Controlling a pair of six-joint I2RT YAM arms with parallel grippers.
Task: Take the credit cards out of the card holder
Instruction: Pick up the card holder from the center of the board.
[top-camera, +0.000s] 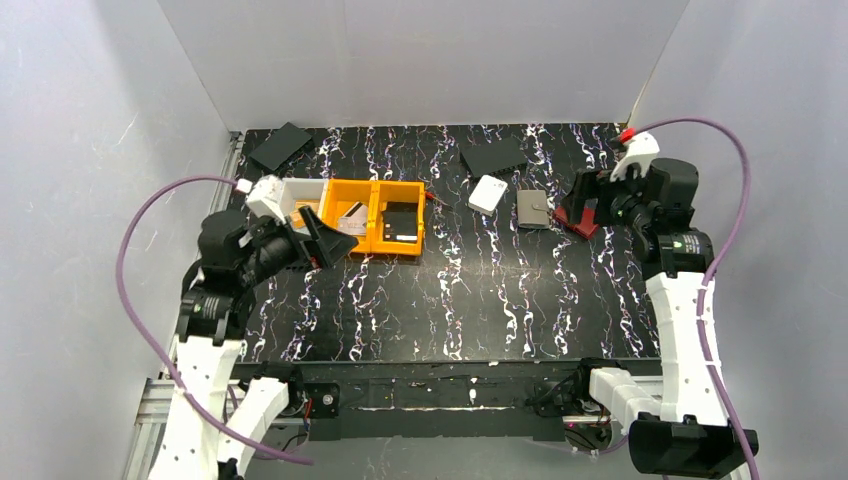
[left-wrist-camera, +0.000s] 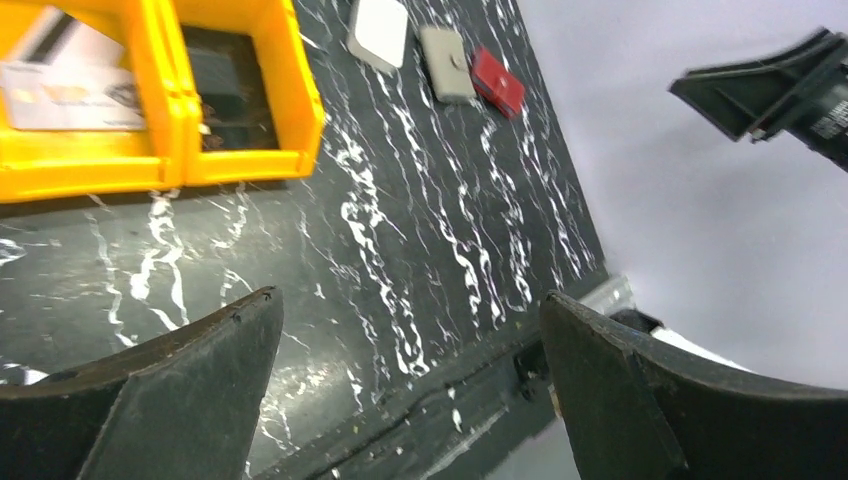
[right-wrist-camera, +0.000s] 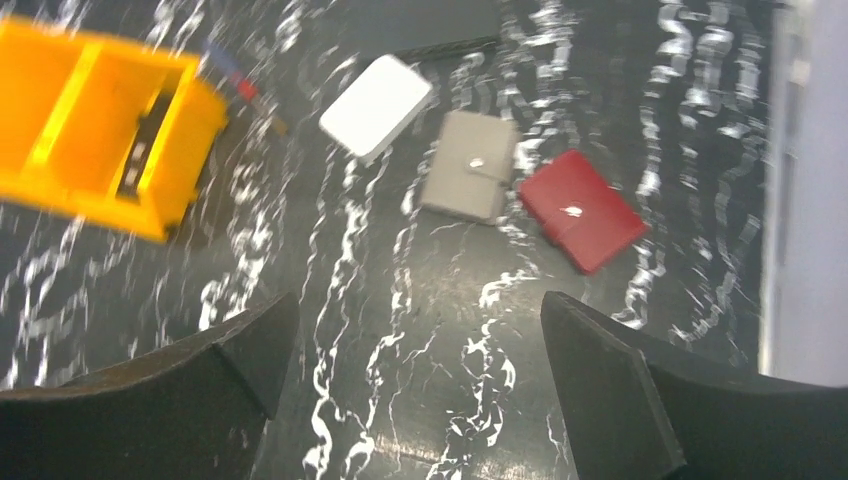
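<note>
The card holder (top-camera: 532, 209) is a small grey-taupe wallet lying closed and flat on the dark marbled table, its snap tab on top. It also shows in the left wrist view (left-wrist-camera: 447, 62) and the right wrist view (right-wrist-camera: 470, 166). No credit cards stick out; the holder is folded shut. My right gripper (top-camera: 590, 195) hovers open just right of the holder, above the red wallet, with nothing between its fingers (right-wrist-camera: 415, 330). My left gripper (top-camera: 325, 235) is open and empty (left-wrist-camera: 410, 320), far to the holder's left, by the orange bin.
A red wallet (right-wrist-camera: 583, 210) lies right of the holder and a small white case (right-wrist-camera: 376, 106) lies left of it. An orange two-compartment bin (top-camera: 375, 215) holds a pale flat item and a black one; a white bin (top-camera: 300, 195) adjoins it. Black pads (top-camera: 493, 156) lie at the back.
</note>
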